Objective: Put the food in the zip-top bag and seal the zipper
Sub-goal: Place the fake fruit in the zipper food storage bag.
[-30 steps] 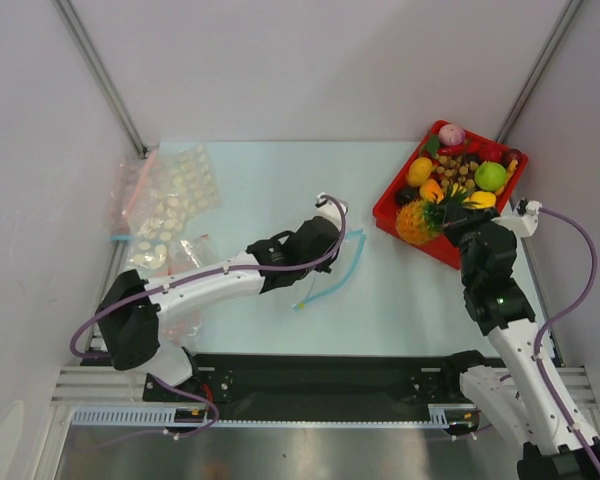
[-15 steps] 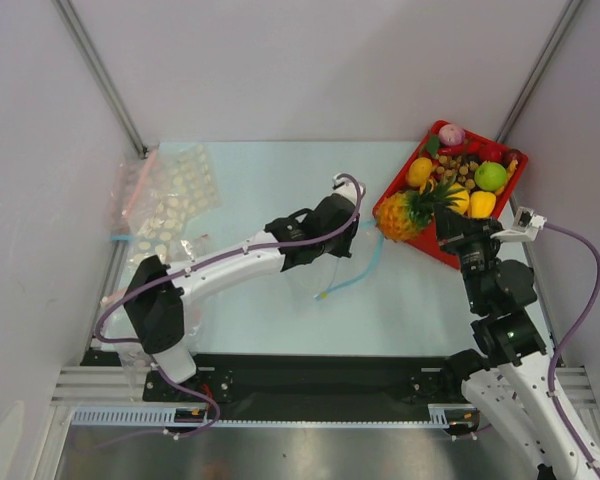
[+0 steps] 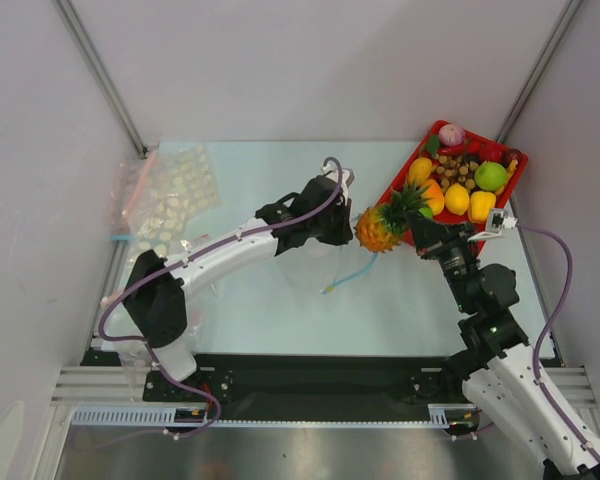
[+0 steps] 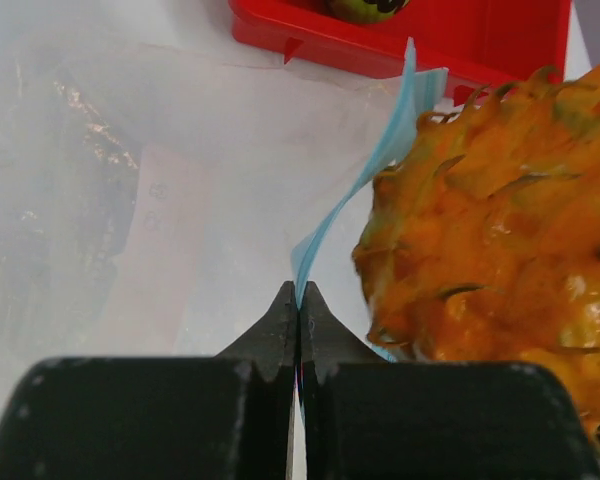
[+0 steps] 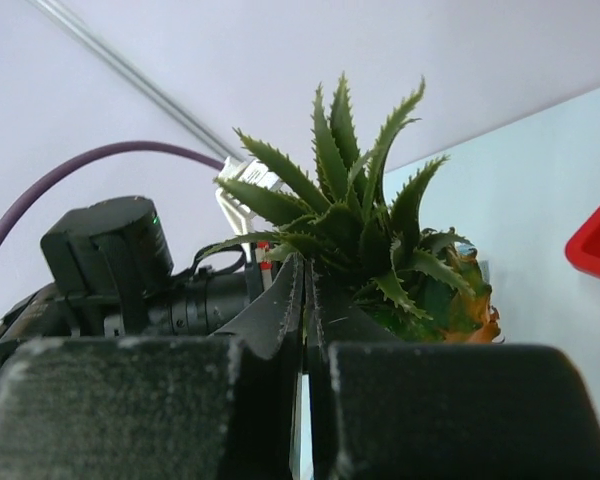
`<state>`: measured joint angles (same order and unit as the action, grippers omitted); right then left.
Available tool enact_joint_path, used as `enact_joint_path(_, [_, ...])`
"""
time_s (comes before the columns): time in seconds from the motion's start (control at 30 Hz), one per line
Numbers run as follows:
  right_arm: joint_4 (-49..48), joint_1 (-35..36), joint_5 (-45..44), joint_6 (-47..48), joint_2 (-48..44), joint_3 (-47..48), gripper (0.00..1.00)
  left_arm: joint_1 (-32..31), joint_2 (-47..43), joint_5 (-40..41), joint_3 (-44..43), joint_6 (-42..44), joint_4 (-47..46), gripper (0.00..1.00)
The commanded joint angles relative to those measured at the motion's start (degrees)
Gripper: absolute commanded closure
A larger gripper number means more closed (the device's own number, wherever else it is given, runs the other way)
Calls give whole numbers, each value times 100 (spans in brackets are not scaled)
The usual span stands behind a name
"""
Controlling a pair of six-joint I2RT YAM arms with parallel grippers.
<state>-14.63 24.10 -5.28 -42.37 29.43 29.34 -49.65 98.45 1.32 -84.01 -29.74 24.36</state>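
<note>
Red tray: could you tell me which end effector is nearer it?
Right. The right end effector is beside the red tray; the left end effector lies beyond the pineapple.

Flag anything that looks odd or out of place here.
Nothing is spilled or broken. The bag's blue strip is twisted where the left gripper pinches it, and the pineapple is held only by its leaves in the right gripper.
</note>
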Motion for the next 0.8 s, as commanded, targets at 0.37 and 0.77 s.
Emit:
enact_joint_path(0.37, [-1260, 482, 317, 1, 274, -262, 100, 552, -608, -1476, 306, -770, -959, 100])
enact_joint_path(0.77, [-1533, 816, 141, 71, 616, -394, 100, 843, -1065, -1802, 736, -1069, -1390, 100])
